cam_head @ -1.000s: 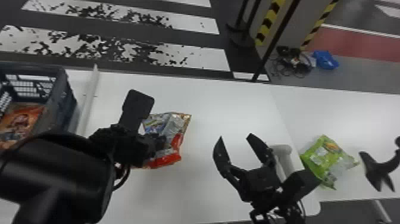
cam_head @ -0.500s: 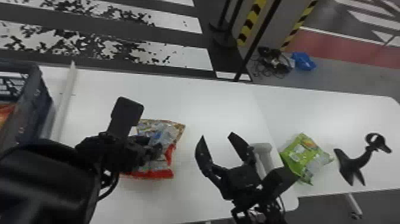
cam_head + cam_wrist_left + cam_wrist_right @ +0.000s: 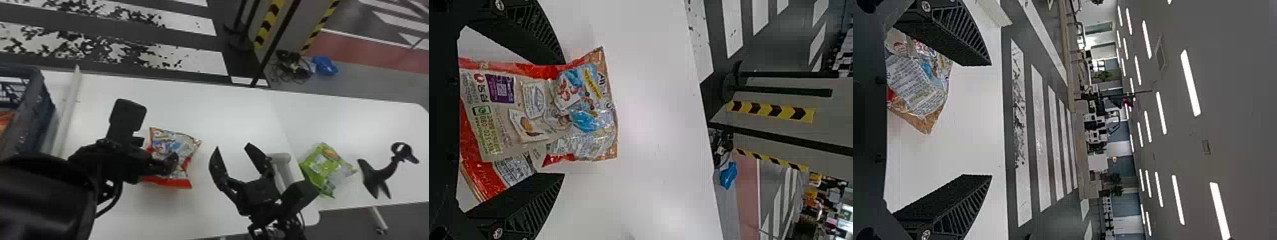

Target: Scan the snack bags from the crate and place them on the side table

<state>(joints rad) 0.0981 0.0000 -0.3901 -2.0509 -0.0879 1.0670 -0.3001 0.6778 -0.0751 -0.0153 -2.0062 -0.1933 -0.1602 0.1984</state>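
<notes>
Red snack bag point(image 3: 529, 110): on the white table point(image 3: 223, 111), in the space between your left gripper's point(image 3: 563, 118) fingers, its far end reaching out past their tips.
Left fingers: spread wide, one along each long side of the bag; no firm pinch is evident, and you cannot tell whether either finger touches.
Long axis: runs out from the palm, roughly in line with the left fingers, so closing them would press across the bag's width.
Right gripper point(image 3: 232, 146): fingers wide apart, nothing between them; the bag lies just off their left side.
Nearer arm: the left, in my judgement; the bag needs no turning for its grasp.
Green snack bag point(image 3: 325, 166): on the side table point(image 3: 392, 127), to the right of the right fingers.
Finding: close the left squarely; an off-centre closure could skew or crumple the bag.
</notes>
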